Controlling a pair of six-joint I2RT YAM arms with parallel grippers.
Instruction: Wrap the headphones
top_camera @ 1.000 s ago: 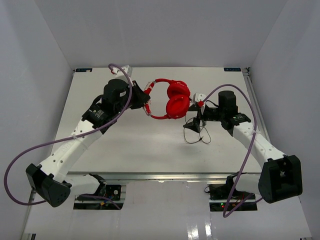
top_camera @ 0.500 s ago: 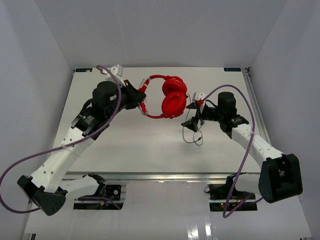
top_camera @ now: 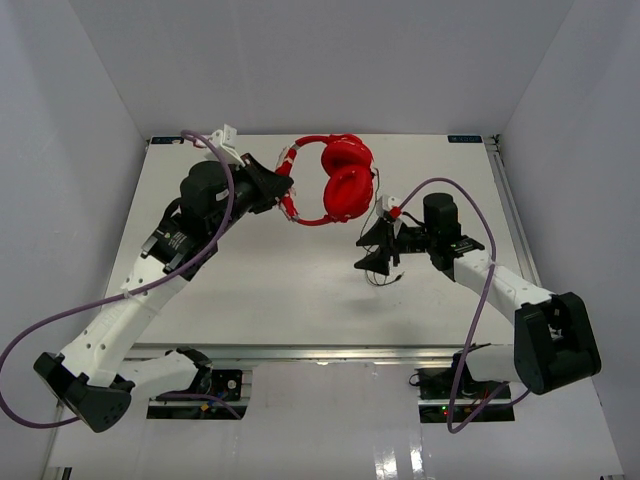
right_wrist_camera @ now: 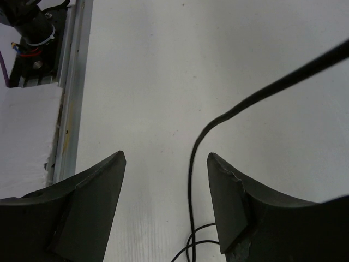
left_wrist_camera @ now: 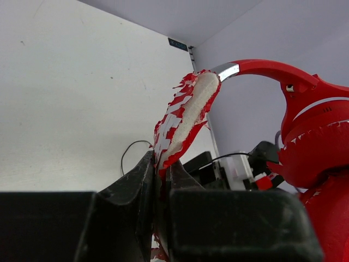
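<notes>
The red headphones [top_camera: 346, 187] hang in the air over the far middle of the table, both cups pressed together. My left gripper [top_camera: 286, 192] is shut on their red-and-white headband [left_wrist_camera: 185, 114], which rises from between the jaws in the left wrist view, with a red cup [left_wrist_camera: 322, 158] at the right. The thin dark cable [top_camera: 379, 215] drops from the cups to a small coil on the table [top_camera: 386, 276]. My right gripper [top_camera: 372, 247] is open low over the table. The cable [right_wrist_camera: 191, 174] runs between its fingers, close to the right fingertip [right_wrist_camera: 221, 169], with no grip on it.
The white table [top_camera: 250, 290] is walled in by white panels on three sides. A metal rail [right_wrist_camera: 71, 82] marks the table's edge in the right wrist view. Thick purple robot cables [top_camera: 60, 310] loop beside both arms.
My left arm has carried the headphones up and toward the far side. My right gripper has shifted left and toward the front over the cable, and its jaws have narrowed somewhat.
</notes>
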